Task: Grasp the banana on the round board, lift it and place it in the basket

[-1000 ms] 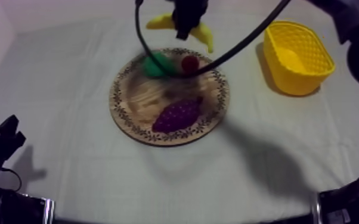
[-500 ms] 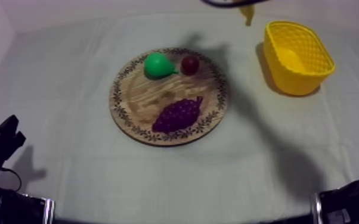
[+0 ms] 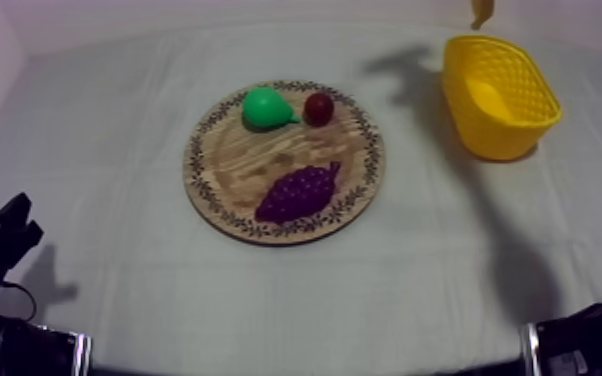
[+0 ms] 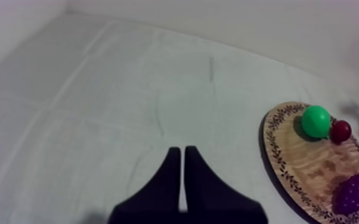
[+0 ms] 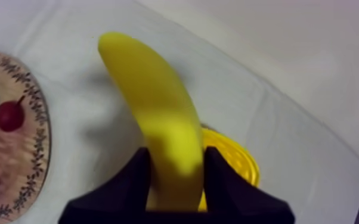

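yellow banana [image 5: 158, 113], yellow lattice basket [image 3: 501, 136], green pear [image 3: 261, 107], purple grapes [image 3: 300, 192]

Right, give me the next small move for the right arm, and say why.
Probably carry the banana a little further until it hangs squarely over the yellow basket, then lower it. The right gripper is shut on the banana, clear of the wooden board. In the top view the banana's tip shows just past the basket's far rim, so the opening seems not quite beneath it.
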